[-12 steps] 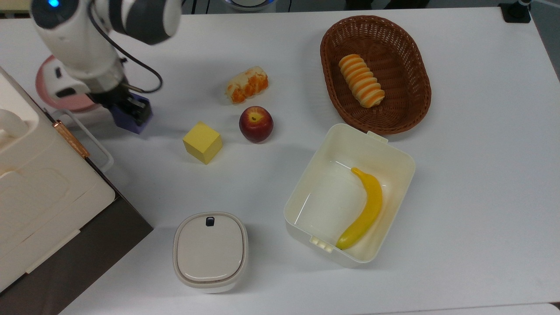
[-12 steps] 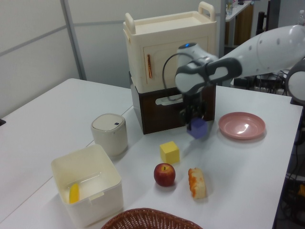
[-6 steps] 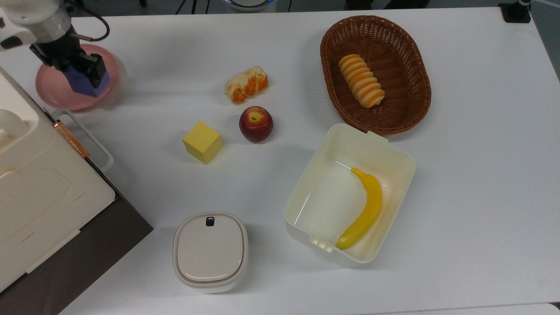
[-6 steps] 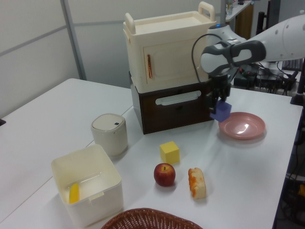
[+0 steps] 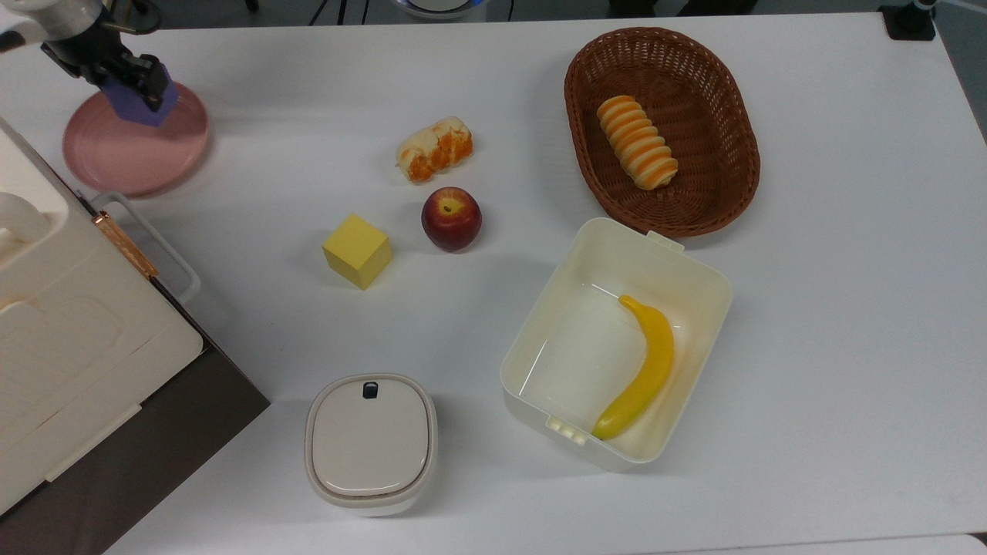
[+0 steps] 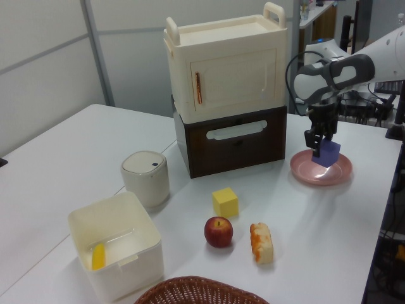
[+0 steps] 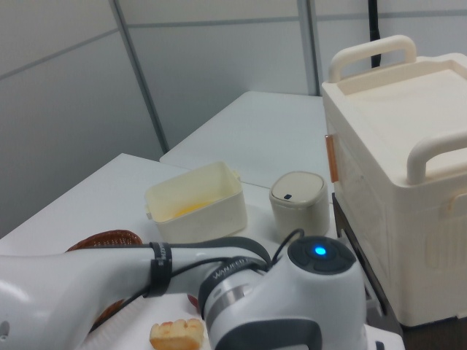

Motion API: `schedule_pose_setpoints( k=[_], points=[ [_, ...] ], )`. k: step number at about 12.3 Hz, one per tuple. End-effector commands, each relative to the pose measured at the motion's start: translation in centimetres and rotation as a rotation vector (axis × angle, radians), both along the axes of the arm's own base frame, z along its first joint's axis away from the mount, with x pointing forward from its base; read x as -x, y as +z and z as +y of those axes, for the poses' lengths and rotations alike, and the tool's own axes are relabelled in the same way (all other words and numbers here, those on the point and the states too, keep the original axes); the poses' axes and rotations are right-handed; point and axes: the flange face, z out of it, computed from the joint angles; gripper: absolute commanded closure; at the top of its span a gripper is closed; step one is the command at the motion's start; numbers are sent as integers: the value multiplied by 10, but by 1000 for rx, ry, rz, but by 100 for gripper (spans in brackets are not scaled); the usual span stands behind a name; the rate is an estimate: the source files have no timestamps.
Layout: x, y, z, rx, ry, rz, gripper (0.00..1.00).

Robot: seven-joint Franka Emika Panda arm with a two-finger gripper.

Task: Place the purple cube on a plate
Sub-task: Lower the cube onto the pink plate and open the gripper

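White rounded arm (image 7: 87, 288), grey joints, blue light, black cable

two cubes (image 5: 357, 250), one plate (image 5: 116, 154), one basket (image 5: 717, 177)

A white counter (image 5: 810, 324) fills the top view, evenly lit. In the left view pale grey wall panels (image 6: 44, 69) with metal strips stand behind it. At the left view's far right, a dark cluttered area (image 6: 354, 107) with cables. The right view shows a second white table (image 7: 255, 131) against grey panels.

Lab: white table (image 5: 810, 347), partition walls (image 6: 44, 69).
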Motion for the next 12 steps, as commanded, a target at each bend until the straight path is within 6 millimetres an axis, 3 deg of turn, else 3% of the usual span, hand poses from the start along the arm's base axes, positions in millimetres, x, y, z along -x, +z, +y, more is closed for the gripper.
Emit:
schedule_pose_setpoints(
  k=[1,2,3,6,8,10,12],
  points=[
    [0,-3,-17,43,6,-26,43],
    [-1,-4,-25,49,-2,-27,32],
    [-2,-8,-28,48,-6,-23,0],
    [-18,11,-17,64,9,-50,0],
    [-40,34,16,87,-8,-89,0],
    [-74,63,82,100,-31,-143,0],
    [-98,87,169,85,-12,-150,0]
  ],
)
